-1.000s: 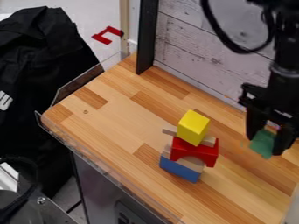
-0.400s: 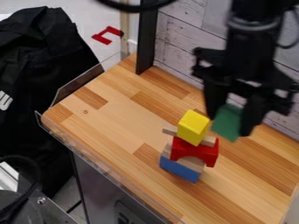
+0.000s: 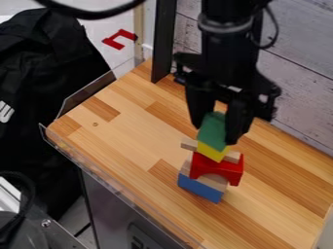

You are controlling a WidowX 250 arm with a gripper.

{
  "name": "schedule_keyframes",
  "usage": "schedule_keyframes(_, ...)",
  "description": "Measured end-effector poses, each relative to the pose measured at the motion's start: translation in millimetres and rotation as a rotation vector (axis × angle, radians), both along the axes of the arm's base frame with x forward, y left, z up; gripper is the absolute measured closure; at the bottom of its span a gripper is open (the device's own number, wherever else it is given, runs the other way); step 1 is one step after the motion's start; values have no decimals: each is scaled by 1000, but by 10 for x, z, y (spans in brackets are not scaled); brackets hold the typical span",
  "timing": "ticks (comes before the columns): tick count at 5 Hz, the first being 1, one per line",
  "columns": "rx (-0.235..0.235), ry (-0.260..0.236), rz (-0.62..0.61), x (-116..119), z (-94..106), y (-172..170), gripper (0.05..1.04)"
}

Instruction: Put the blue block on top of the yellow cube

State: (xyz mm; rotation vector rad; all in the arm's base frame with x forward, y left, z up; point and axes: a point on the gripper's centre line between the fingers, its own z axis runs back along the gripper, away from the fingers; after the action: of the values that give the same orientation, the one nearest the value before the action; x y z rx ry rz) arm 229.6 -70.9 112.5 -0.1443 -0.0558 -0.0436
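Observation:
The black gripper (image 3: pixel 216 135) hangs over the stack, right of the view's middle, shut on a green block (image 3: pixel 211 127). Directly below in the view is the yellow cube (image 3: pixel 211 151), its upper part hidden by the green block; whether the two touch I cannot tell. Under the yellow cube lie a thin wooden strip (image 3: pixel 189 145) and a red arch block (image 3: pixel 220 169). A blue block (image 3: pixel 199 188) forms the bottom of the stack, with a light wooden piece on it.
The wooden table (image 3: pixel 130 141) has a clear plastic guard (image 3: pixel 117 187) along its left edge. Behind the arm stands a whitewashed plank wall (image 3: pixel 299 87), with a black post (image 3: pixel 163 41) at its left end.
Holding the green block, the gripper has moved left from the right side to above the stack. The green block now covers part of the yellow cube; the stack has stayed put.

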Motion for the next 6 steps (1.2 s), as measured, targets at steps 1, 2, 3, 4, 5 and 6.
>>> schedule_keyframes(1,-6,-4,-12,136,-60,6,523)
schedule_keyframes(2,-7,15,-37,251,-164,-24,523)
schedule_keyframes(3,-6,22,-42,302,-217,-38,523)
schedule_keyframes(4,-6,22,-46,327,-217,-39,523)
schedule_keyframes(5,-4,27,-40,329,-215,-5,523)
schedule_keyframes(6,4,33,-36,323,-217,29,523)
